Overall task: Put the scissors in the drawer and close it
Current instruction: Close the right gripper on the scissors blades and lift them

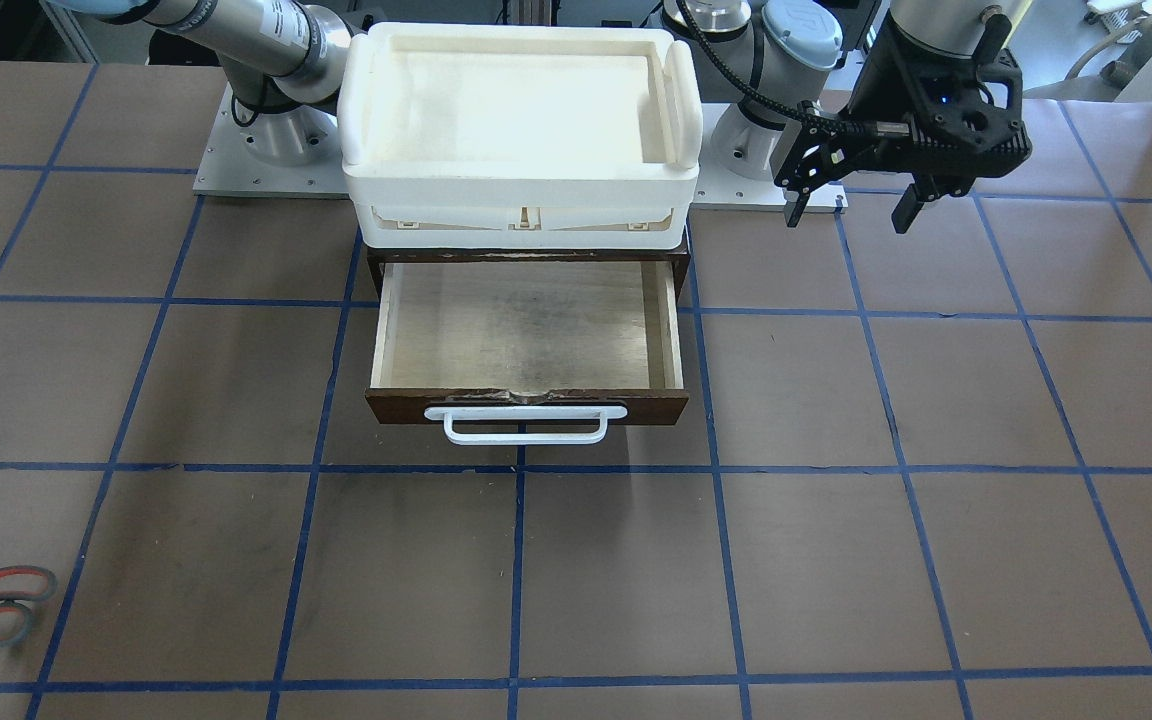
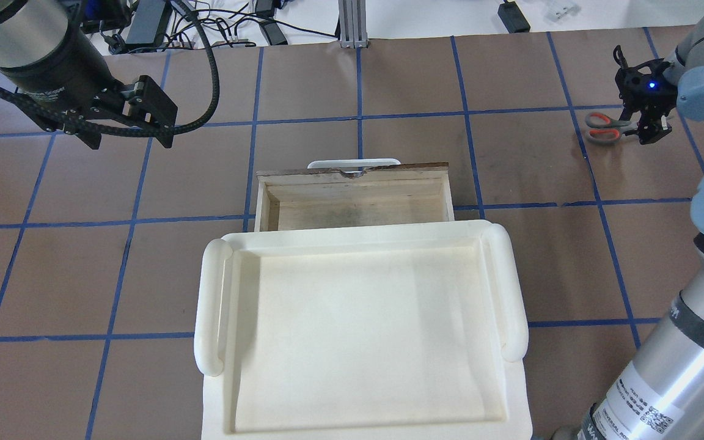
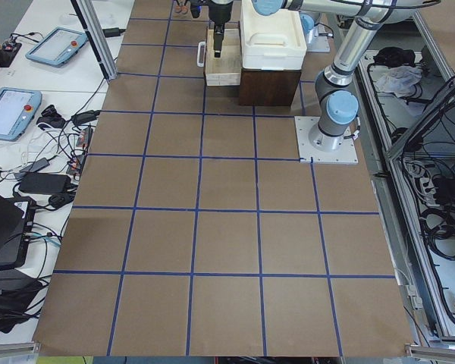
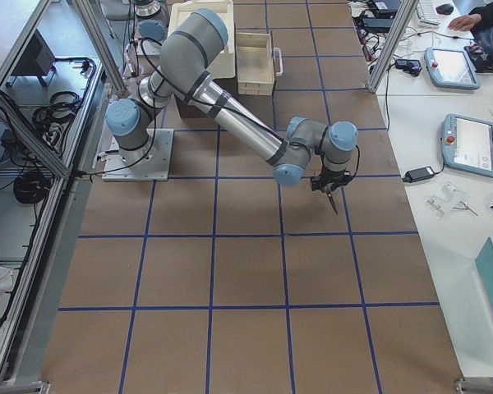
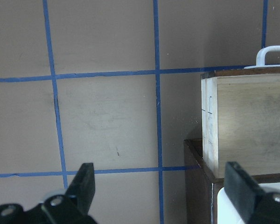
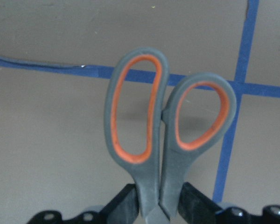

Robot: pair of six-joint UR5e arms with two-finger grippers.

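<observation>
Right now I am clamping my right gripper on the scissors, squeezing just below the grey loops. The handles are sticking out ahead of my fingers and the blades are running back between them. Judging by the shadow under the loops, I am holding them off the table rather than resting them on it. My left gripper is hanging with its jaws wide apart and nothing between them, and the drawer is sitting just off to one side of those jaws. That drawer is standing pulled out under the white tray, its pale floor bare, well apart from my right jaws. So the pickup is looking done. Carrying the scissors across, dropping them in and pushing the front shut by its white handle are not yet done. The blades are hiding behind my own fingers in the wrist view, and elsewhere they are showing too small to tell whether they are fully closed.
</observation>
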